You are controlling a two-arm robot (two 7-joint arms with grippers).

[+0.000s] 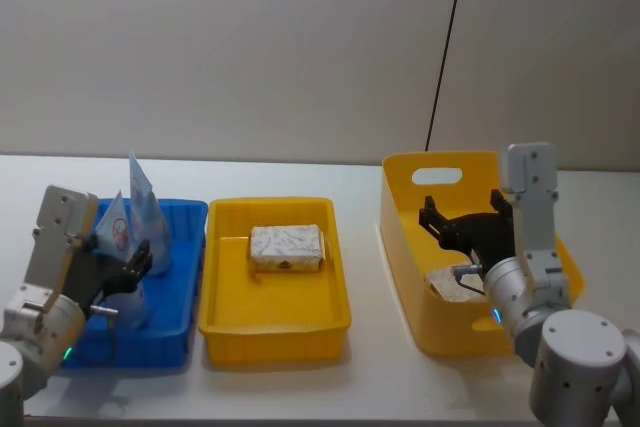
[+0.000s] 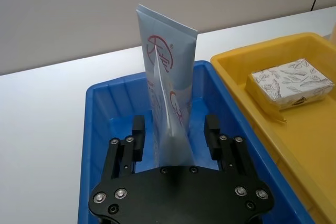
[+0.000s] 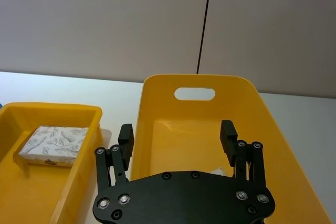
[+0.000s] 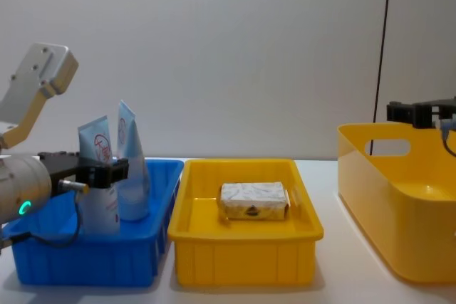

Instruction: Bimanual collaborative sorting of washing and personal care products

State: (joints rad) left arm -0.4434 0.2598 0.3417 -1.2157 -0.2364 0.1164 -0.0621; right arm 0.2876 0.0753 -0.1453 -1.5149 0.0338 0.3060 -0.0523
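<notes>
Our left hand is closing, fingers spread either side of a pale-blue tube that stands upright in the blue tray beside a second tube. That grasp isn't done yet. The wrapped bar lies in the yellow tray. Our right hand, open and empty, hovers over the yellow basket where the pouch lies. Next we'd clench the left hand on the tube.

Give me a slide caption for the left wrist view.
Left tool open, fingers either side of an upright pale-blue tube in the blue tray.
</notes>
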